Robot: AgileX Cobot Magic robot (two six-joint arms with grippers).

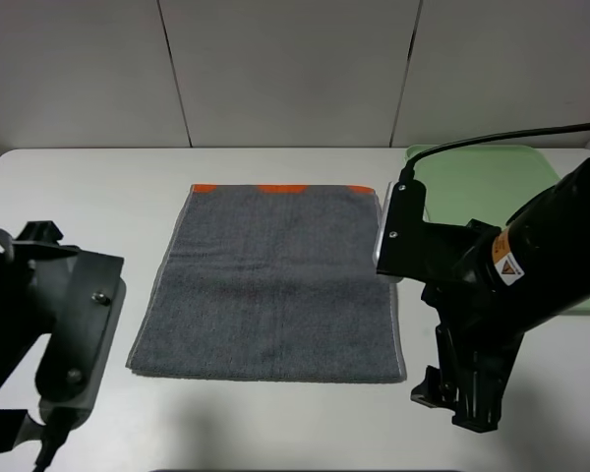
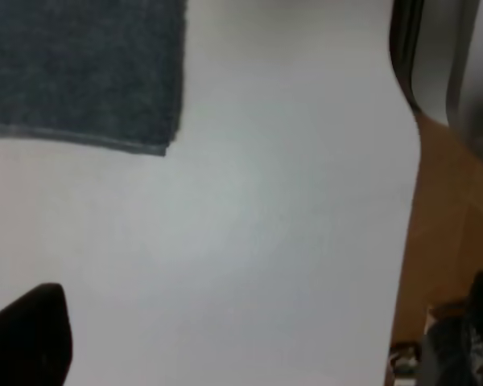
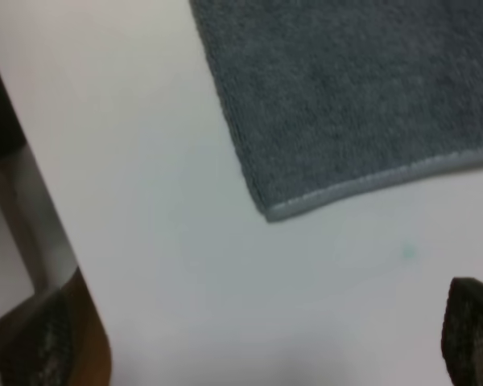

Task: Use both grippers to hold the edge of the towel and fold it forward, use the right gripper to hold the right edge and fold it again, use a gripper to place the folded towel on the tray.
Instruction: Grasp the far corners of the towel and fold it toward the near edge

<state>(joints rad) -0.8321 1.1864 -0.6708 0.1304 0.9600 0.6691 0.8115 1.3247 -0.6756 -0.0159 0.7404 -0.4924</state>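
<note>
A grey towel (image 1: 275,285) lies flat on the white table, with an orange strip (image 1: 280,188) showing along its far edge. My left gripper (image 1: 34,433) hovers off the towel's near left corner, open and empty. In the left wrist view (image 2: 245,346) that corner of the towel (image 2: 80,64) lies ahead of it. My right gripper (image 1: 457,403) hovers off the near right corner, open and empty. In the right wrist view (image 3: 245,346) the towel corner (image 3: 346,88) lies ahead of it. The light green tray (image 1: 492,182) sits at the back right, partly hidden by the right arm.
The white table (image 1: 88,187) ends close to both grippers at the front. Its edge and the brown floor (image 2: 443,241) show in the left wrist view. A white panelled wall stands behind the table.
</note>
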